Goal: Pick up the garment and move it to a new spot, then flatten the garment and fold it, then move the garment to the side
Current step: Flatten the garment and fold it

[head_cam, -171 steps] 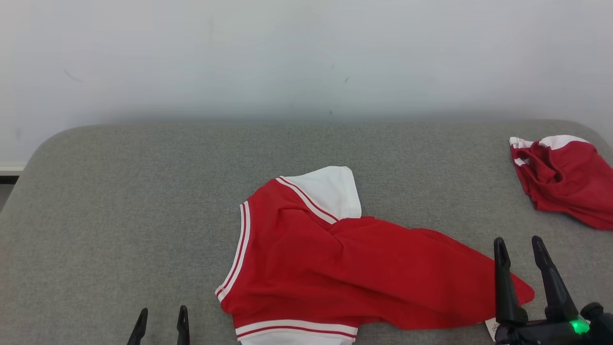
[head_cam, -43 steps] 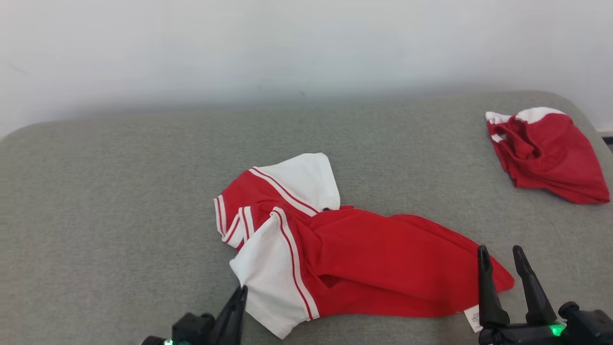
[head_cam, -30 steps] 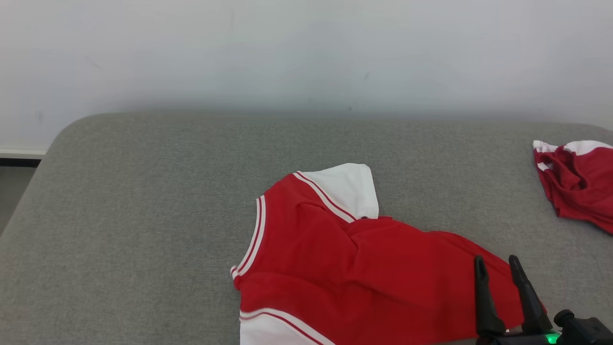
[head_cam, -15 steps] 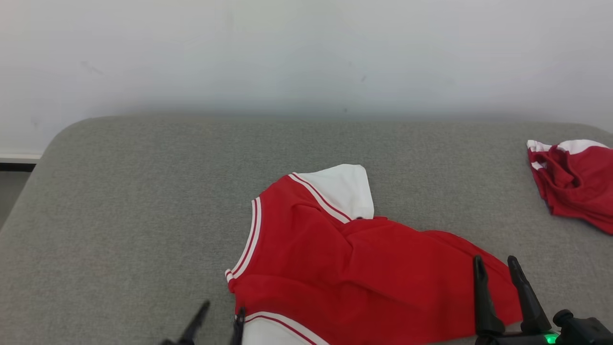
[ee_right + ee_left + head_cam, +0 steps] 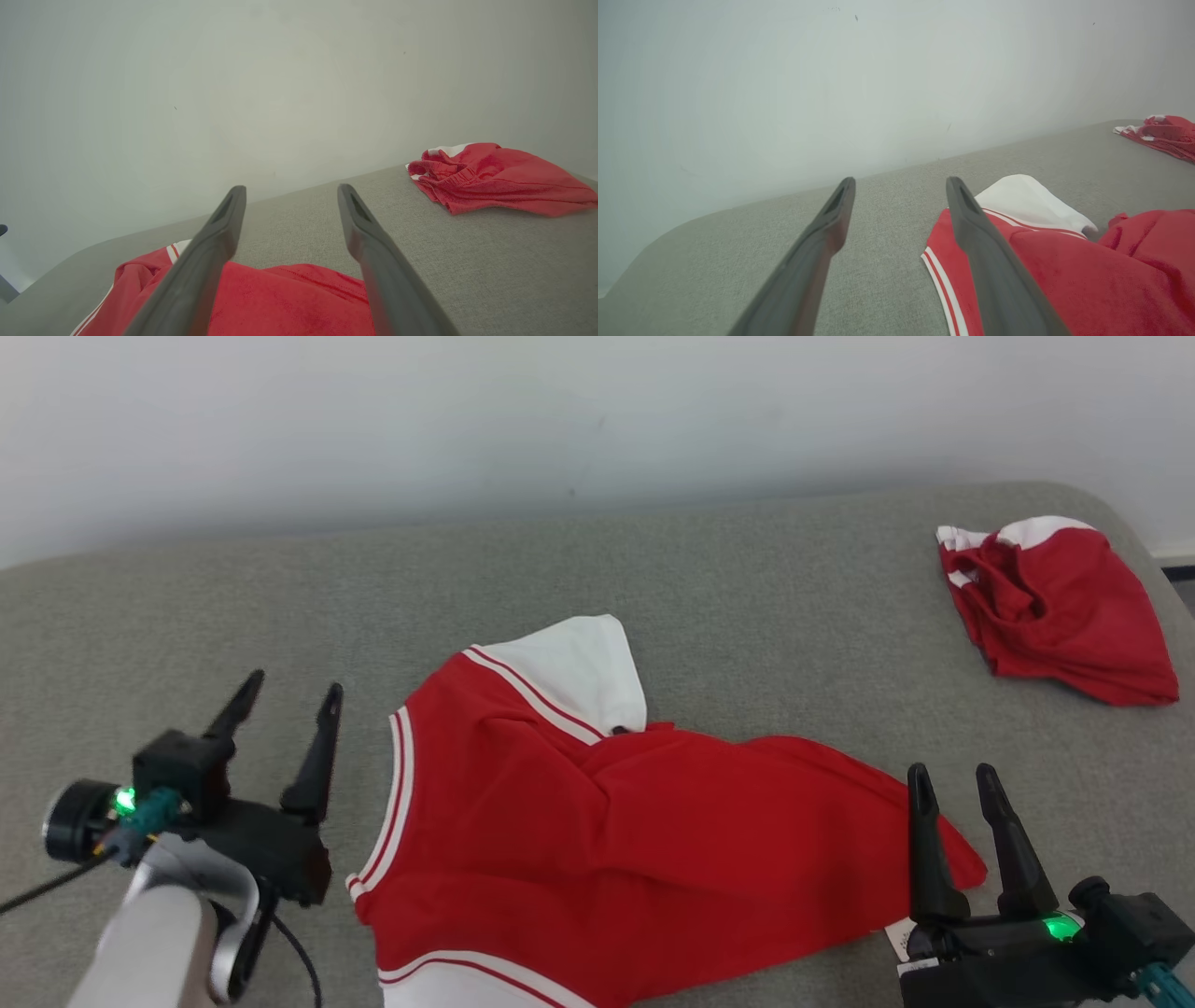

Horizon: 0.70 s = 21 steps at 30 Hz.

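The garment point(image 5: 607, 840) is a red shirt with white sleeves and red-and-white striped trim, lying rumpled on the grey table point(image 5: 280, 607), one white sleeve point(image 5: 569, 667) pointing away from me. The left wrist view has the garment point(image 5: 1087, 275) at lower right; the right wrist view has the garment point(image 5: 280, 298) at the bottom. My left gripper point(image 5: 289, 695) is open and empty, lifted just left of the striped collar edge. My right gripper point(image 5: 948, 775) is open and empty over the shirt's right corner point(image 5: 962, 868).
A second red-and-white garment point(image 5: 1055, 607) lies bunched at the table's far right, also visible as a red heap point(image 5: 495, 177) in the right wrist view. A pale wall point(image 5: 560, 411) runs behind the table. Bare grey cloth lies left of the shirt.
My left gripper has risen to the left of the shirt. The head camera has shifted. The right gripper stays open.
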Motion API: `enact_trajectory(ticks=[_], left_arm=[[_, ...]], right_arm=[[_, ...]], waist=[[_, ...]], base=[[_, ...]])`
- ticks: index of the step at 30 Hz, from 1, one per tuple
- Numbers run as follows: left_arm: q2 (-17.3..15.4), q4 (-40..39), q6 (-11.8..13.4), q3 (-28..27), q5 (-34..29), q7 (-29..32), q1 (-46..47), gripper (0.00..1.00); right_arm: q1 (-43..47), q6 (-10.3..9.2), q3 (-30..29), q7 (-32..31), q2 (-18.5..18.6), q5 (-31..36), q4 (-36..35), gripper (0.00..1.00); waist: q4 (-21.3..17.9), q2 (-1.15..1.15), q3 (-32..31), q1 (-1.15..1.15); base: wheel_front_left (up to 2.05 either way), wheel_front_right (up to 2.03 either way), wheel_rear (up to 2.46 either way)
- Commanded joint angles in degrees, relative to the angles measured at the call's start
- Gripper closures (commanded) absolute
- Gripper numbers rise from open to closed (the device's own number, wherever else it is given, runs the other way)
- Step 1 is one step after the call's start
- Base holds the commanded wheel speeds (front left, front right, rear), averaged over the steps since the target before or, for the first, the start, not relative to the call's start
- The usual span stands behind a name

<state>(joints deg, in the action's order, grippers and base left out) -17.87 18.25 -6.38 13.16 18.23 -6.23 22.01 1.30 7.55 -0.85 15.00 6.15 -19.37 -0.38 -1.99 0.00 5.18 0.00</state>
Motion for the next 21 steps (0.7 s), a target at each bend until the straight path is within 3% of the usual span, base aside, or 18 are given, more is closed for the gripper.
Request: enact_trajectory(ticks=[1, 10, 21], left_arm=[[-1.1, 0.7, -0.2, -0.2, 0.6, 0.7, 2.0, 0.0], [-6.5, 9.1, -1.0, 2.5, 5.5, 7.4, 10.3, 0.0], [-8.4, 15.7, -1.0, 9.1, 9.8, 11.4, 12.0, 0.0]], right_arm=[[-1.0, -0.16, 0.3, 0.2, -0.5, -0.4, -0.1, 0.0], [-3.6, -0.16, 0.5, 0.2, -1.8, -0.8, 0.6, 0.0], [-5.2, -0.16, 0.8, 0.2, -1.9, -0.8, 0.6, 0.0]], waist=[[-4.7, 0.0, 4.5, 0.0], [-10.3, 0.0, 8.3, 0.0], [-11.5, 0.0, 10.2, 0.0]], base=[[0.0, 0.0, 0.0], [0.0, 0.0, 0.0], [0.0, 0.0, 0.0]])
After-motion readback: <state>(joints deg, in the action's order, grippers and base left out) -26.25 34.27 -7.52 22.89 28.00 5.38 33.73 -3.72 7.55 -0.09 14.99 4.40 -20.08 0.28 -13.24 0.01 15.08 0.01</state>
